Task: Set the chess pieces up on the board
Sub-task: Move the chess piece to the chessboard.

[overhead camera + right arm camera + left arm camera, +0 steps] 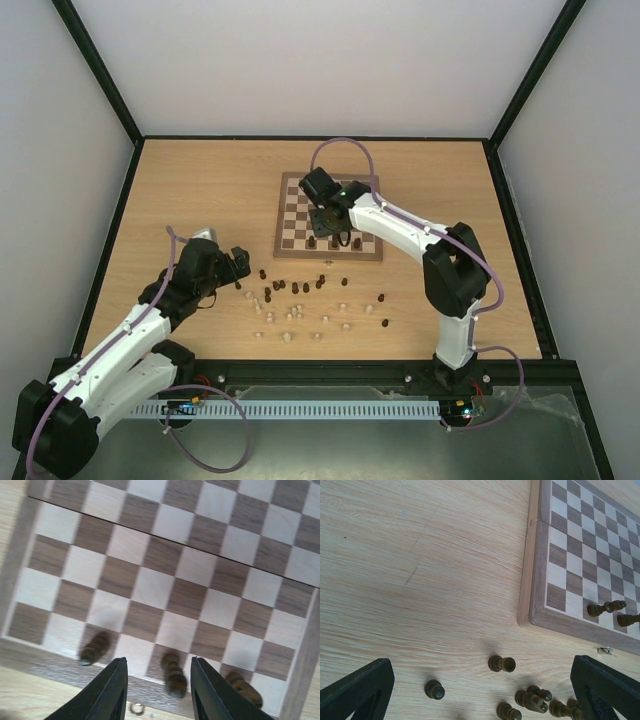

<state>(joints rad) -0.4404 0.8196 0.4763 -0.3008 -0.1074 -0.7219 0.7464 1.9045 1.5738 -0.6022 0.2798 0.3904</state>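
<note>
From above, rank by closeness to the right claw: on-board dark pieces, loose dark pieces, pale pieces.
1. Dark pieces on the board, under the right gripper.
2. Loose dark pieces, on the table before it.
3. Pale pieces, by the near edge.

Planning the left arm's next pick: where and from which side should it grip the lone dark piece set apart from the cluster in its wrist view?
Grip the lone dark piece around its upper body, coming straight down from above. It seems to stand upright, seen almost end-on, with bare table all round it, so the open left gripper has room to close on either side.
</note>
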